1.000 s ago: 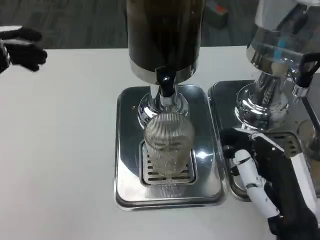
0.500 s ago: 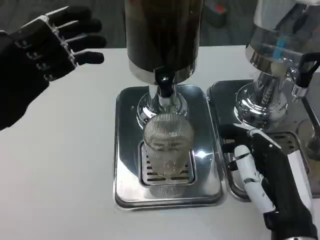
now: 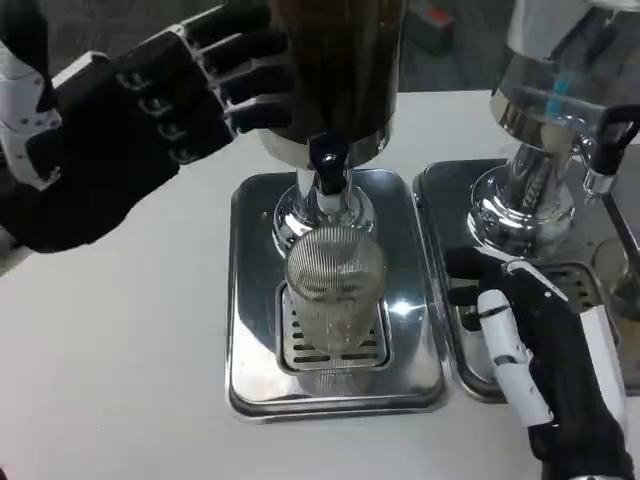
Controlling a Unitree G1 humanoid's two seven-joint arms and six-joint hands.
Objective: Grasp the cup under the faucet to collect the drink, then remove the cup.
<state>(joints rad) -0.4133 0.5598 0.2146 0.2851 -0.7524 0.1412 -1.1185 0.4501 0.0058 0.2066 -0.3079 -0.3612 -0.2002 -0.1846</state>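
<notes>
A clear ribbed cup point(image 3: 336, 285) stands upright on the grate of the steel drip tray point(image 3: 252, 300), directly under the black faucet point(image 3: 329, 160) of the dark drink dispenser point(image 3: 330, 70). My left hand point(image 3: 140, 120) is raised at the upper left, palm dark, fingers spread and reaching toward the dispenser body; it holds nothing. My right hand point(image 3: 530, 340) lies to the right of the cup over the neighbouring tray, fingers extended toward the cup and apart from it.
A second dispenser point(image 3: 560, 130) with a chrome base stands at the right on its own drip tray point(image 3: 450, 190). White table point(image 3: 120, 350) lies bare to the left and front of the trays.
My left hand has come in from the far left, rising and moving right until its fingers are beside the dispenser. The right hand has barely shifted. The cup has not moved.
</notes>
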